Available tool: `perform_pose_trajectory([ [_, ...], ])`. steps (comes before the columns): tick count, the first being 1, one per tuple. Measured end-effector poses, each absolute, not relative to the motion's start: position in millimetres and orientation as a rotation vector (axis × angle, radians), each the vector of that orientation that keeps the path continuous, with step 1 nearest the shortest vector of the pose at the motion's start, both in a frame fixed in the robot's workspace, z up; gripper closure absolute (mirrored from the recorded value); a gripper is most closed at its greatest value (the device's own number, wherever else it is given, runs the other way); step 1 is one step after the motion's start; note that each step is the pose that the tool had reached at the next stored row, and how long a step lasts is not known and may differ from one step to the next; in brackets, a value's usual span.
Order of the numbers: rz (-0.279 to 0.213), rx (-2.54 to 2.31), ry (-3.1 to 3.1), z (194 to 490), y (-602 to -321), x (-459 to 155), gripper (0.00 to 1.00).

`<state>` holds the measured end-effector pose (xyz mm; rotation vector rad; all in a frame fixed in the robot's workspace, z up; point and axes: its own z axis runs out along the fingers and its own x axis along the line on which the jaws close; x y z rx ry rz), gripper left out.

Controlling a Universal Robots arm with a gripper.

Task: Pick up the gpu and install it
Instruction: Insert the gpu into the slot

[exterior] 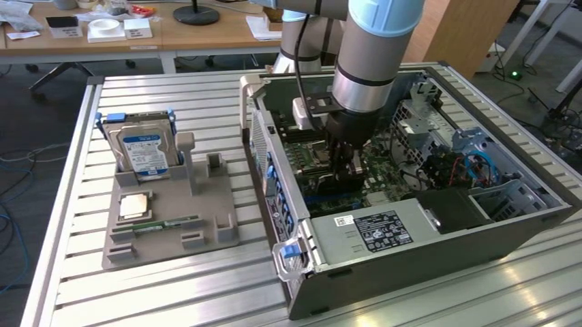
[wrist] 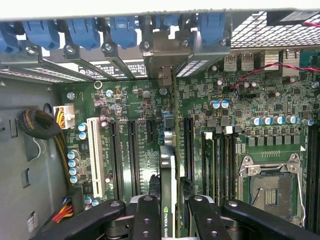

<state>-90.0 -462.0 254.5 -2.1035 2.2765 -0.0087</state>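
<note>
The gpu is gripped edge-on between the closed fingers of the pincer, inside the open computer case on the tabletop. Pickup appears done; seating seems unfinished. Its long axis runs along the motherboard slots, bracket end toward the rear blue latches.

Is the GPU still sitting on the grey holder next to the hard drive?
No. The gpu stands edge-on between the fingers of the gripper, over the motherboard inside the case.
</note>
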Motion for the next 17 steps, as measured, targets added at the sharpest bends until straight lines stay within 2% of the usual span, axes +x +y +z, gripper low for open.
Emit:
perform_pose_trajectory([
  [6, -0.008, -2.102, 2.277, 254.3, -462.0, -90.4, 0.73],
  [7, -0.008, -2.102, 2.277, 254.2, -462.0, -90.3, 0.67],
  [9, -0.009, -2.103, 2.277, 254.5, -462.0, -90.0, 0.67],
  [10, -0.009, -2.103, 2.276, 254.4, -462.0, -90.0, 0.6],
  [17, -0.008, -2.103, 2.276, 256.3, -462.0, -90.0, 0.6],
])
